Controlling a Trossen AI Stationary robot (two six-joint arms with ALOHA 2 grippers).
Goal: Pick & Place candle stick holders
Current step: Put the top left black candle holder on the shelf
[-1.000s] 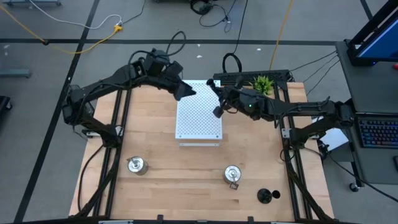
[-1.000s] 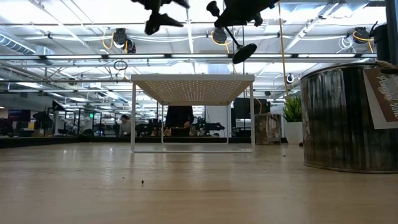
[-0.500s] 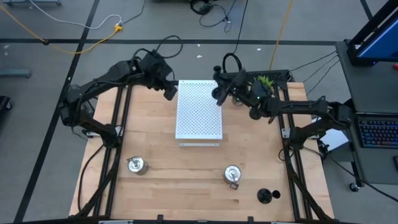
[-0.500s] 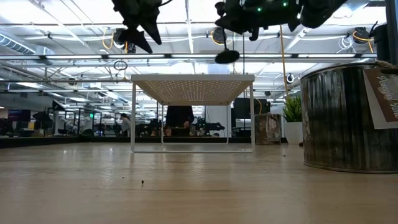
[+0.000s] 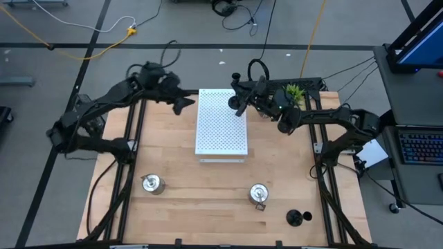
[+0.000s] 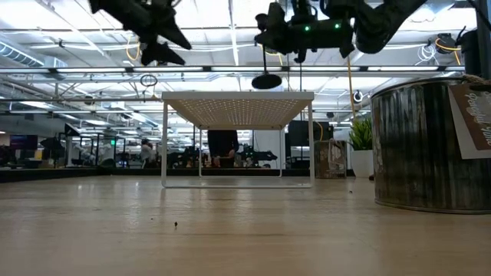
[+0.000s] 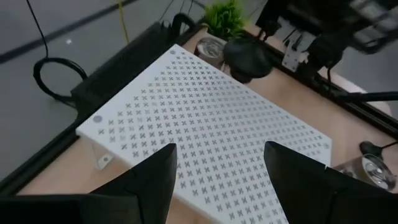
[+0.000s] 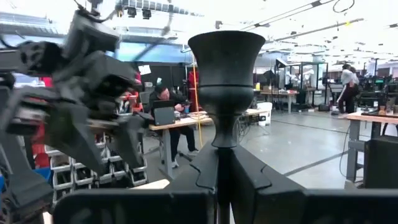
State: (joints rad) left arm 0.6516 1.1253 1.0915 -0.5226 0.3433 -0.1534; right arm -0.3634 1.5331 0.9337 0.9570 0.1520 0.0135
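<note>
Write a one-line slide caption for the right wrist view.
Right pincer shut on the stem of a matte black candle stick holder, left pincer opposite, lab beyond.

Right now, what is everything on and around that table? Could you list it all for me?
Black candle stick holder, held: one, matte black, in the air over the board's far right corner, clamped by its stem.
Black candle stick holder, loose: one, black, table's near right corner.
Silver-lidded jars: three, shiny, near left, near centre-right and by the plant.
White perforated board: one, white, on legs, middle of the table.
Green plant: one, green, far right edge.
Wooden table: one, pale wood.
Keyboard: one, dark, on a desk off to the right.
Left gripper: open, empty, beside the board's far left corner.
Right gripper: shut on the held black holder.
</note>
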